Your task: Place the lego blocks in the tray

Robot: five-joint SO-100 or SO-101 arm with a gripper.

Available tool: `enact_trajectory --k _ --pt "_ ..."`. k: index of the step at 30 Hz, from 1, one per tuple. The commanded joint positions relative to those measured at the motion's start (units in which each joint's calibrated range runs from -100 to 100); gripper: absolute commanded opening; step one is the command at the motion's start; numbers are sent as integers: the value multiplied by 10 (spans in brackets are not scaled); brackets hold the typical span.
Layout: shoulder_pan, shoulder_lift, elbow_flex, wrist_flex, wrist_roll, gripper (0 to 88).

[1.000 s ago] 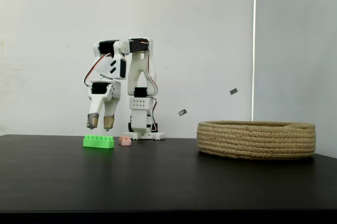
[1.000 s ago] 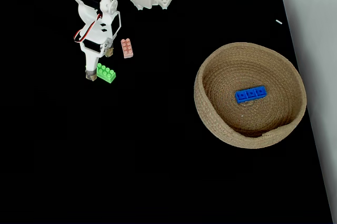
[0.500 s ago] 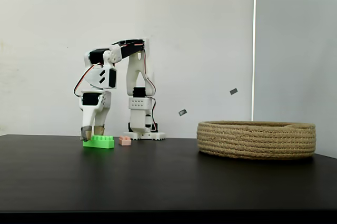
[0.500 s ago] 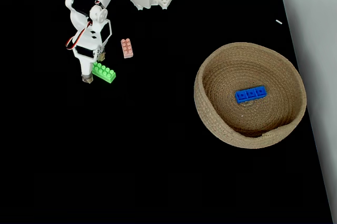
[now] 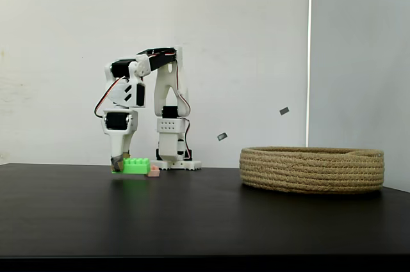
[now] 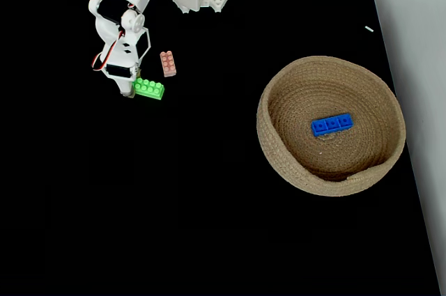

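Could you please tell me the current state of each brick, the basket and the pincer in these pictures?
Green brick: held at one end by the pincer, low over the table, outside the tray.
Pink brick: flat on the table, untouched.
Blue brick: lying inside the tray.
Tray: upright, holding one brick.
Pincer: shut on the green brick.

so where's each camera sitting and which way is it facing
A fixed view: at table height, facing the back wall side-on; the whole arm shows, fingers at the green brick.
A fixed view: high above, looking down on the black table; arm base, upper links and green brick show.
Both show the pink brick and the rope tray.
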Motion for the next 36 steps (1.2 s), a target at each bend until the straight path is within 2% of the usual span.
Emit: enact_trajectory --k 1,6,10,15,19,23,27,30,36 --pt "-28 -89 -58 74 -21 2" --pt "-100 -111 -209 235 -67 2" --pt "-201 -147 -241 269 -114 2" --pt "-357 -176 -249 226 -164 2" --pt "-447 -166 -239 157 -189 3" --pt "-493 -146 -226 96 -227 7" --pt "-531 -158 -180 37 -254 77" --pt "-565 -164 -151 9 -248 157" --pt "-575 -155 -111 -42 -280 248"
